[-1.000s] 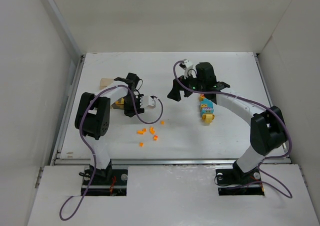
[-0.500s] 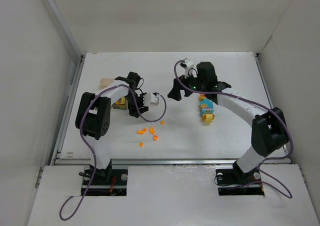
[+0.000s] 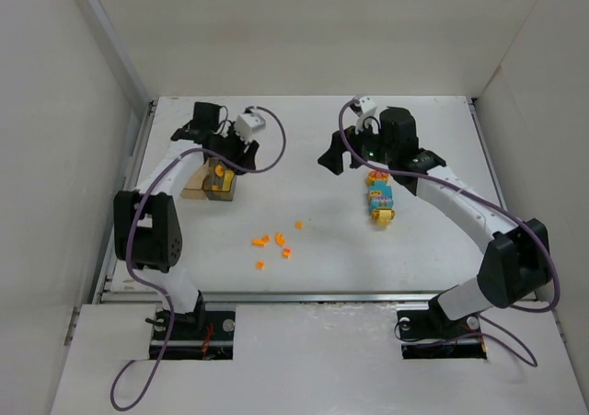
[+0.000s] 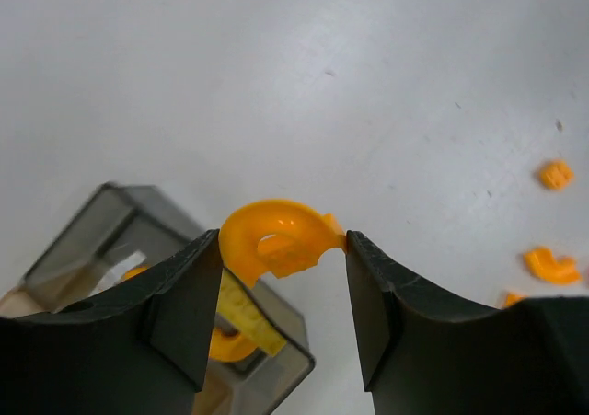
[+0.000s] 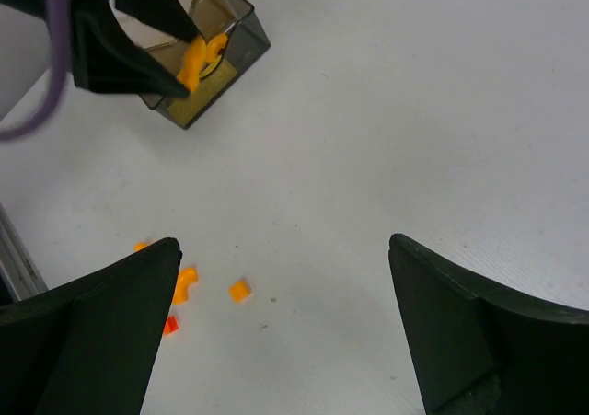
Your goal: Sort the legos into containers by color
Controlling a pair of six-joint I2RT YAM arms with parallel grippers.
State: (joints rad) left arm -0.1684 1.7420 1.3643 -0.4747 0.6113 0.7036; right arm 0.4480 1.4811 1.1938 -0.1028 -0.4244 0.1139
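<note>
1 orange lego [image 4: 276,238] inside left gripper [image 4: 283,245]

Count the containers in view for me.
2: the tan-clear box and the smoky dark grey box, joined side by side at the left of the top view. None seem hidden.

A white table [image 3: 368,259] fills the middle. Plain white wall panels stand at its left [image 3: 55,157], back [image 3: 313,28] and right [image 3: 543,84] edges. A metal rail [image 3: 129,185] runs along the table's left edge, and another [image 3: 313,295] along its near edge. A white board [image 3: 313,351] lies just in front of the table.
</note>
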